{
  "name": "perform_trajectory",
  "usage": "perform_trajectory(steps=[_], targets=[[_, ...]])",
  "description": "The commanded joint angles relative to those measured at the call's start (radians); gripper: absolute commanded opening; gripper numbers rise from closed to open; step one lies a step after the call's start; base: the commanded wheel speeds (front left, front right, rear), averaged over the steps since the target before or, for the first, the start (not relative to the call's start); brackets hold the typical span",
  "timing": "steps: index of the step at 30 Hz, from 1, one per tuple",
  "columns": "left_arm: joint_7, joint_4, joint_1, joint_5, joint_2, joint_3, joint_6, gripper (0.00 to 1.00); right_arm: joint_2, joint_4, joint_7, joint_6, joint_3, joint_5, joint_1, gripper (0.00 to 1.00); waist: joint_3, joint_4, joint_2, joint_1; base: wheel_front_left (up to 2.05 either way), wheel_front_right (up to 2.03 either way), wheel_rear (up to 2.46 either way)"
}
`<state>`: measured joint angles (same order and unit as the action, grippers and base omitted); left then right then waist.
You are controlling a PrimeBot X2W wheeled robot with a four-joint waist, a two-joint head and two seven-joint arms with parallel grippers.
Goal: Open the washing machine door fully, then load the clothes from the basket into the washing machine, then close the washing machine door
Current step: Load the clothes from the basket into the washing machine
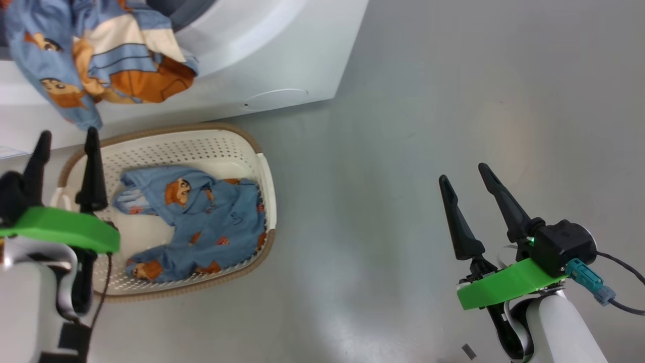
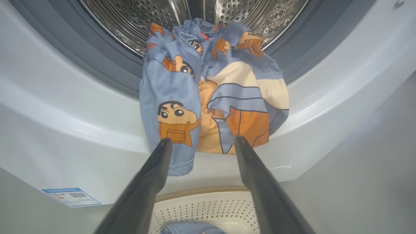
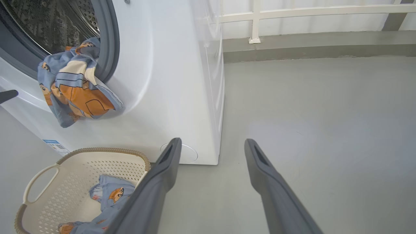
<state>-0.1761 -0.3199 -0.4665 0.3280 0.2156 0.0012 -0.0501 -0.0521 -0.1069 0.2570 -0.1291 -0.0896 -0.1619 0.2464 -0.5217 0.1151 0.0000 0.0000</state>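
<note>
Your left claw (image 1: 69, 132) hangs wide open and empty by the basket (image 1: 263, 166); your right claw (image 1: 463, 172) is open and empty too, over bare floor (image 1: 403, 151). One piece of the clothes (image 2: 211, 97) hangs half out over the washing machine (image 1: 282, 60) lip. It could slide out, or get pinched when the door shuts, so push it deep inside. Another piece (image 1: 211, 222) lies in the basket, which sits tight against the machine. Your right side has lots of room.

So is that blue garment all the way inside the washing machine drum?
No, the blue garment drapes out over the grey ring and hangs down the front of the washing machine.
</note>
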Motion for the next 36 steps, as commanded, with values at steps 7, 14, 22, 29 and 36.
perform_trajectory(steps=[7, 14, 22, 29, 36], targets=[[-0.033, -0.152, -0.138, -0.038, 0.085, 0.019, 0.002, 1.0, 0.002, 0.033, 0.005, -0.002, -0.043, -0.026, -0.004, 1.0, -0.031, 0.058, 0.0, 0.0, 0.0, 0.0, 0.0], [-0.053, -0.271, -0.223, -0.025, 0.1, 0.017, -0.017, 1.0, 0.002, 0.039, 0.005, -0.002, -0.049, -0.035, -0.001, 1.0, -0.044, 0.091, 0.0, 0.0, 0.0, 0.0, 0.0], [-0.065, -0.376, -0.296, -0.036, 0.128, 0.014, -0.01, 1.0, 0.002, 0.044, 0.005, -0.002, -0.055, -0.039, -0.001, 1.0, -0.056, 0.117, 0.0, 0.0, 0.0, 0.0, 0.0], [-0.073, -0.457, -0.371, -0.031, 0.13, 0.008, -0.013, 1.0, 0.002, 0.045, 0.005, -0.002, -0.062, -0.043, 0.0, 1.0, -0.063, 0.134, 0.0, 0.0, 0.0, 0.0, 0.0], [-0.081, -0.498, -0.428, -0.017, 0.111, 0.005, -0.023, 0.67, 0.002, 0.046, 0.005, -0.002, -0.062, -0.041, -0.001, 1.0, -0.066, 0.138, 0.0, 0.0, 0.0, 0.0, 0.0]])
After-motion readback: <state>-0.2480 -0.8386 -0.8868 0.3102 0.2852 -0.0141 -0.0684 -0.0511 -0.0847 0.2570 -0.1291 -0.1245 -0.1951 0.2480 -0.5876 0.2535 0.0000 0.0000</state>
